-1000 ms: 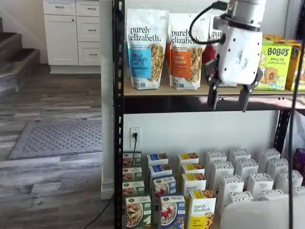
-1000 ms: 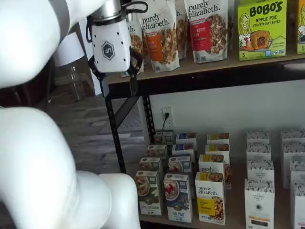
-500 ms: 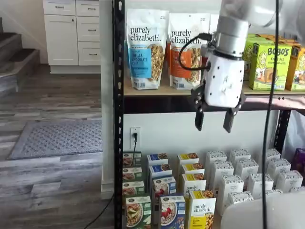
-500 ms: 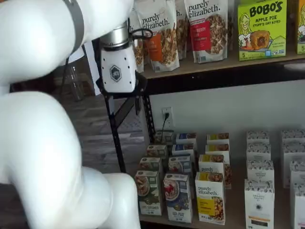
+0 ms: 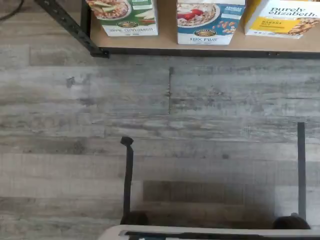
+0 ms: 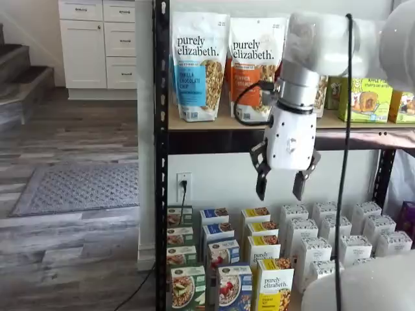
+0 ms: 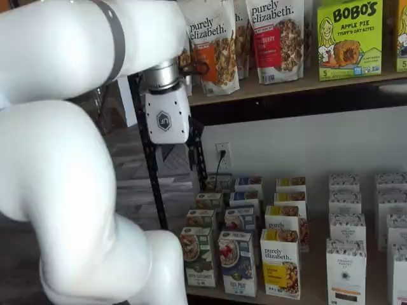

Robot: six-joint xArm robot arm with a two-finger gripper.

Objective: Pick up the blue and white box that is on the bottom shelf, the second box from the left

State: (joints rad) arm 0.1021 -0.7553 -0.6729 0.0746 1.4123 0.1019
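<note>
Shelf views show your white, black-fingered claw (image 6: 280, 186) lower than before, fingers apart, over the floor in front of the shelf, the tall blue and white cereal carton (image 6: 234, 287) standing untouched.

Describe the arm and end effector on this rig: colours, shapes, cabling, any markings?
The arm is glossy white, built of thick rounded links, with a grey band near one joint. The end effector has a rounded white body below a silver-grey cylindrical wrist, with two short black fingers. A black cable loops out beside the wrist, and a small dark hexagonal logo marks the body.
</note>
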